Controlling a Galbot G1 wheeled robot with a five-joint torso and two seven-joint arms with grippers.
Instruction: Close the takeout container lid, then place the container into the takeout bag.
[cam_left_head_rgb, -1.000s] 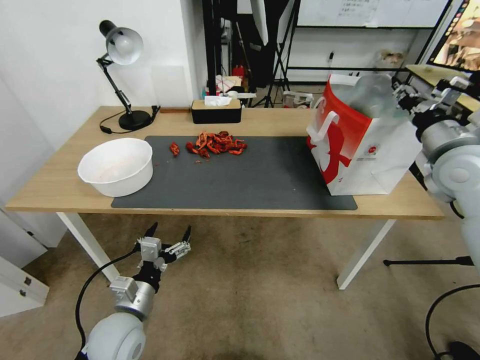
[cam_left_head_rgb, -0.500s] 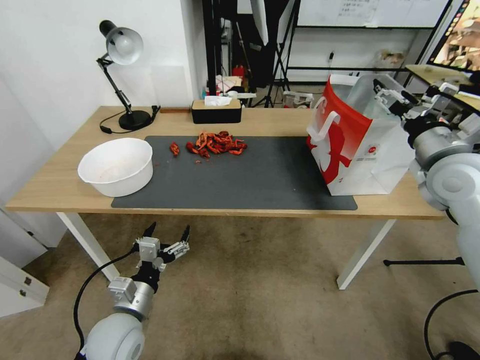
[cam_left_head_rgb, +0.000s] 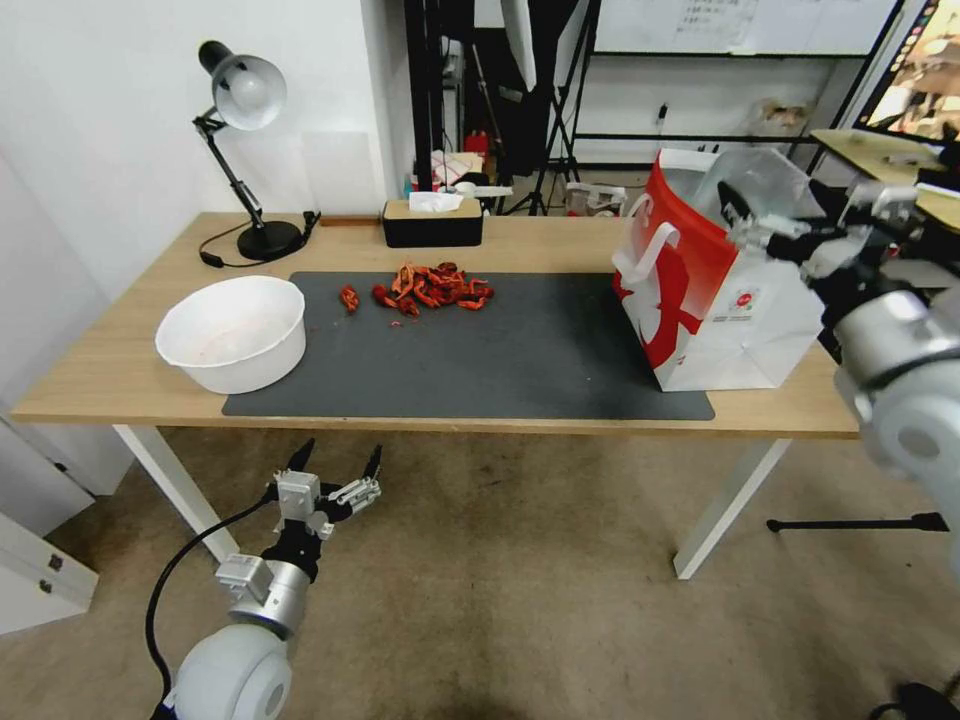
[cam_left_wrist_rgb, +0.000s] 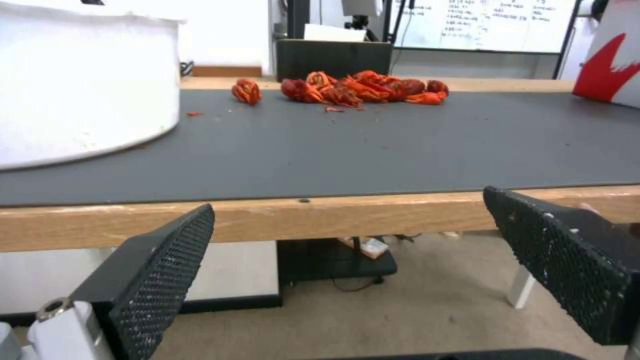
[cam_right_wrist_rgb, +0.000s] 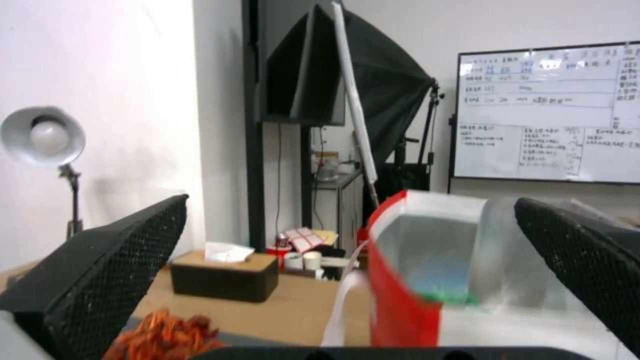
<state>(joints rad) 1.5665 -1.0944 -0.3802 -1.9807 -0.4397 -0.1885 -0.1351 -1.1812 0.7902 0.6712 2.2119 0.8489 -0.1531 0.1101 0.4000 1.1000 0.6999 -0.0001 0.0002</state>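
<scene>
The takeout bag (cam_left_head_rgb: 720, 300), white and red with white handles, stands open at the right end of the dark mat. My right gripper (cam_left_head_rgb: 795, 215) hovers open just above the bag's right rim, holding nothing. In the right wrist view its fingers (cam_right_wrist_rgb: 107, 265) spread wide, with the bag's red side (cam_right_wrist_rgb: 400, 305) and silvery lining between them. A bluish-green patch shows low inside the bag; I cannot tell what it is. The clear takeout container is in the bag's open mouth. My left gripper (cam_left_head_rgb: 340, 458) hangs open below the table's front edge, its fingers (cam_left_wrist_rgb: 160, 260) empty.
A large white bowl (cam_left_head_rgb: 232, 330) sits at the mat's left. A pile of red crayfish (cam_left_head_rgb: 430, 285) lies at the far middle of the mat (cam_left_head_rgb: 500, 350). A black tissue box (cam_left_head_rgb: 432, 222) and a desk lamp (cam_left_head_rgb: 245, 100) stand at the back.
My right gripper has swung left from beside the bag to over its right rim, and the arm has come nearer the camera. The left arm has not moved.
</scene>
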